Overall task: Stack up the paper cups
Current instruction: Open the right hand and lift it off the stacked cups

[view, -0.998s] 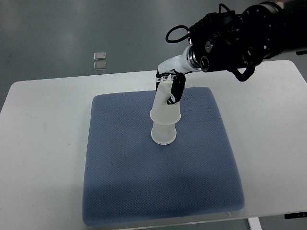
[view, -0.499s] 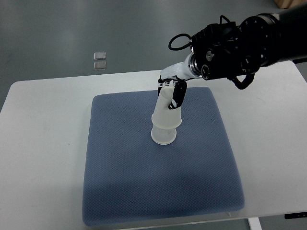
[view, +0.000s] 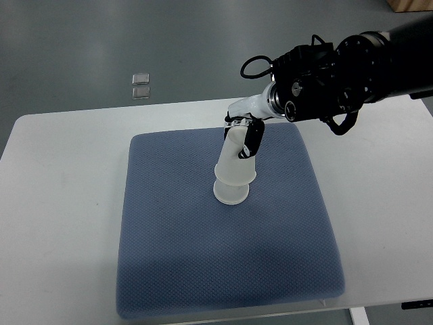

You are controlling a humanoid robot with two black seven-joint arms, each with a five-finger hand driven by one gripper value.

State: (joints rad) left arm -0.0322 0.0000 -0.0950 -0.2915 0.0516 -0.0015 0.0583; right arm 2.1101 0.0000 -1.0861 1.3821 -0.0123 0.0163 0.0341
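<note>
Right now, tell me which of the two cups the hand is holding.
The upper cup, upside down and slipped over the lower cup. The right hand grips its top end; the lower one stands untouched on the blue mat.

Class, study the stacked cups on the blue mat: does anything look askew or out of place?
Yes. The upper cup, held upside down by the right hand, leans over the lower cup instead of sitting straight, so the stack on the blue mat looks crooked.

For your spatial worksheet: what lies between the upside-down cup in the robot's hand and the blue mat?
In the top view, a second inverted paper cup; the held cup is nested over it on the blue mat.
</note>
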